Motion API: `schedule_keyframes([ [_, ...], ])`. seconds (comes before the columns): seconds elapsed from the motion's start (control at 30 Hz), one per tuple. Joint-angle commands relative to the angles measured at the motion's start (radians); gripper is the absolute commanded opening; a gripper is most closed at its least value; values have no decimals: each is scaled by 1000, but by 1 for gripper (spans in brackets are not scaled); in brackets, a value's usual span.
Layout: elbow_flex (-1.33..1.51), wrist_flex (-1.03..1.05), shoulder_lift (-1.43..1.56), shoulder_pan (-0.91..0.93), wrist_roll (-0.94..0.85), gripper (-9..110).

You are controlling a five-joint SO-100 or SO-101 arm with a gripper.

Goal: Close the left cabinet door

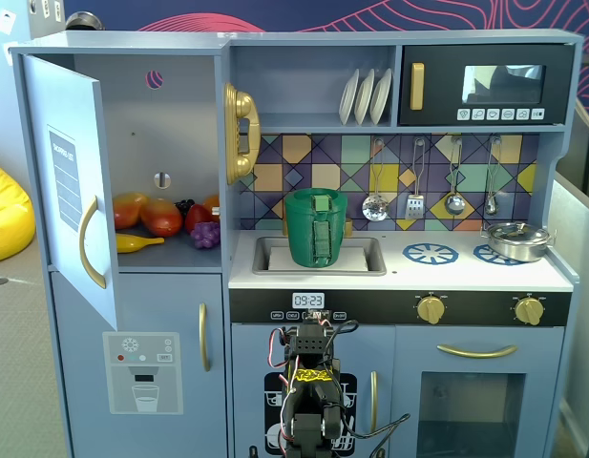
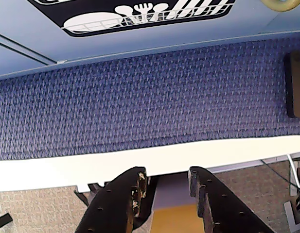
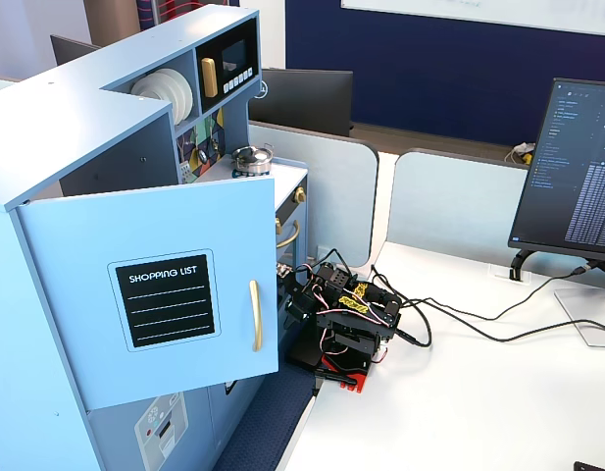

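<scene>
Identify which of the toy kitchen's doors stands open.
The left cabinet door with the SHOPPING LIST panel stands swung out; the microwave door and the others sit shut.

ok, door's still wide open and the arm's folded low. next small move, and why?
Probably lift the gripper up and toward the left cabinet door. The door stands swung out, its outer face with the gold handle well above the folded arm. The wrist view shows only carpet and the cabinet base, so the gripper, jaws apart and empty, points down, nowhere near the door.

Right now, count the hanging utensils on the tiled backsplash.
4: silver ladle, slotted spatula, spoon, small ladle, left to right above the counter in a fixed view. None seem hidden.
</scene>
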Motion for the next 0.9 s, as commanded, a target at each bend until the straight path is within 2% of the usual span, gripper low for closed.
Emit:
schedule_keyframes([
  [0.0,31,169,-2,-29,38,0],
  [0.37,31,169,-2,-35,14,0],
  [0.47,25,117,-3,-121,5,0],
  [0.57,-25,-20,-5,-345,57,0],
  [0.67,-87,-252,-11,-713,95,0],
  [0.77,-187,-446,-81,-1063,-18,0],
  [0.87,-252,-635,-132,-1336,-179,0],
])
